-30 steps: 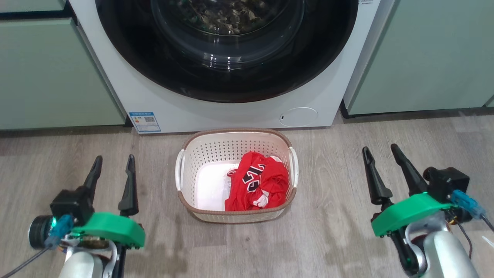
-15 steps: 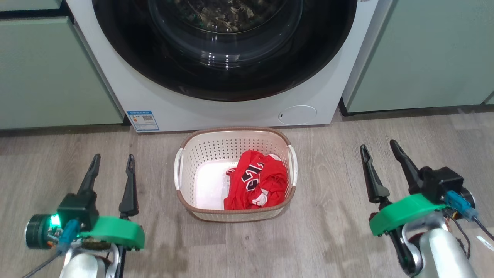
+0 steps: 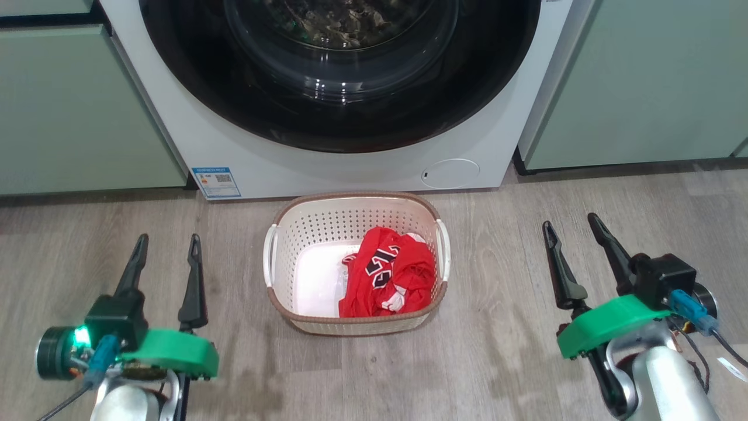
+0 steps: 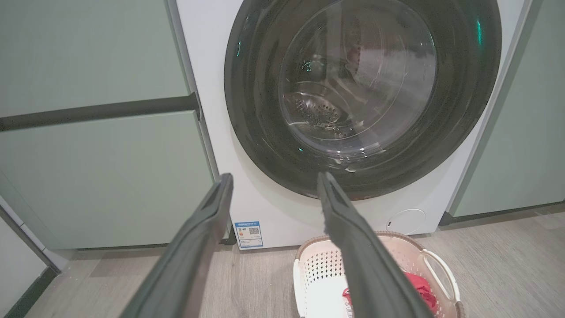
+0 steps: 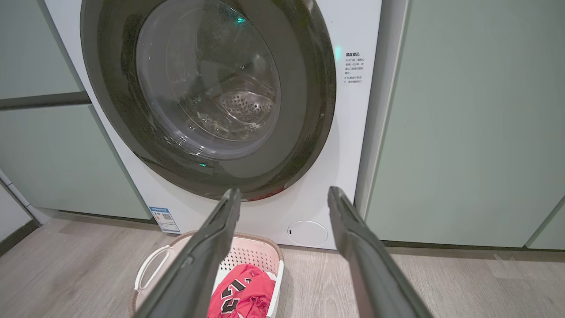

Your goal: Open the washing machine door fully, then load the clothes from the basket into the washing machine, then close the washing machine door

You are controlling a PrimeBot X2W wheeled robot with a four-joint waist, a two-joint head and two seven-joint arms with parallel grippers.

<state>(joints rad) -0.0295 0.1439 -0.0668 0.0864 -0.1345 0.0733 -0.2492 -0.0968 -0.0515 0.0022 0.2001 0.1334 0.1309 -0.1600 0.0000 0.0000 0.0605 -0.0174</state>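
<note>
Washing machine door [image 3: 350,126] sits shut on the washing machine [image 3: 350,175], ahead of and above both end effectors; I cannot tell which edge carries the hinge. Left end effector [image 3: 168,238] and right end effector [image 3: 570,221] are both spread apart, empty, low over the floor [image 3: 502,362] and about equally near. The basket [image 3: 356,196] stands between them, just before the machine, with the clothes [image 3: 388,280] heaped at its right. Cabinets [image 3: 76,117] flank the machine closely.
</note>
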